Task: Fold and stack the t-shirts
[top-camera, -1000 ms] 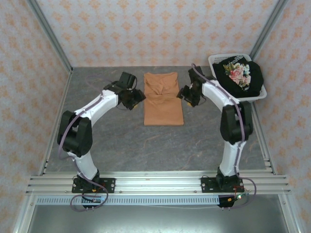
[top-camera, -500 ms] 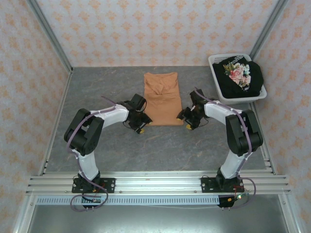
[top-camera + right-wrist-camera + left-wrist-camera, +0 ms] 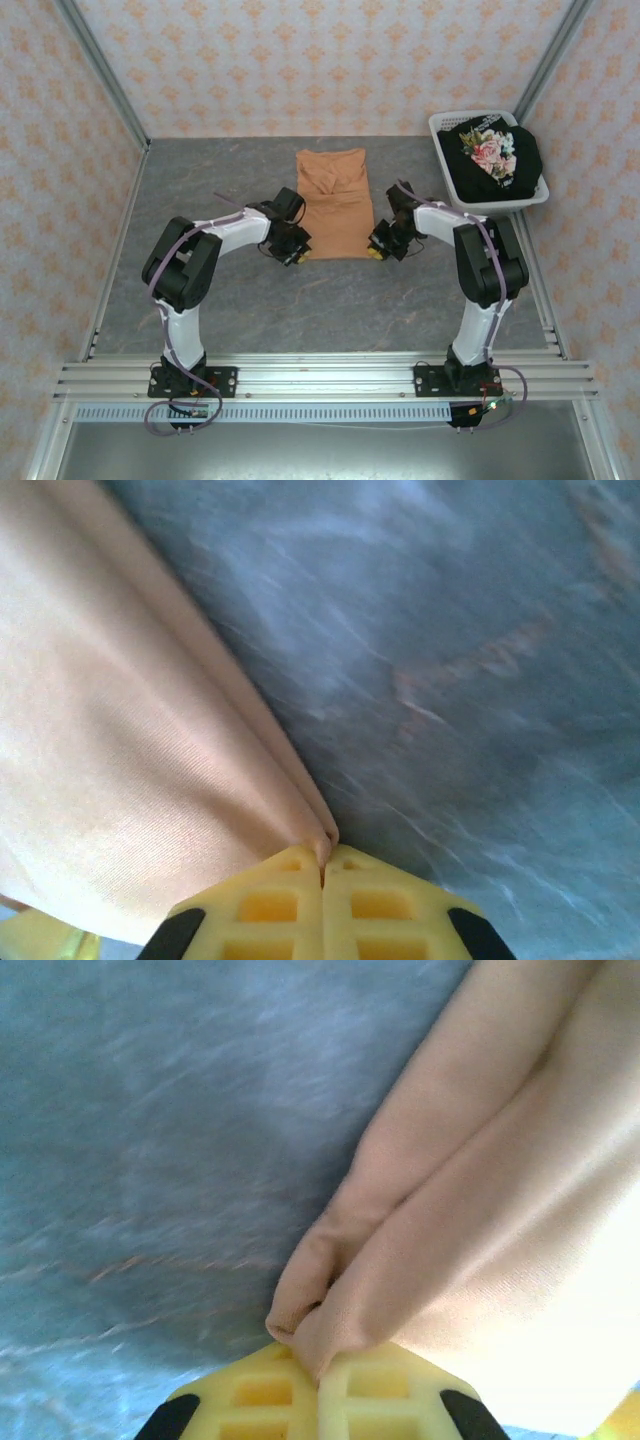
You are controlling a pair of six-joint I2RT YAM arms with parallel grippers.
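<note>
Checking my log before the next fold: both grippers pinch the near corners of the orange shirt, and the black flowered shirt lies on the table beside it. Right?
Not quite. The top external view shows the black flowered shirt lying in the white basket, not on the table. The rest holds: the left gripper and right gripper each pinch a near corner of the orange shirt.

No text, label, brand, number or sign is readable on anything in any of the views.

Arms bent inward, low; left hand (image 3: 293,247) and right hand (image 3: 380,247) each clamped on the orange t-shirt (image 3: 335,200).
</note>
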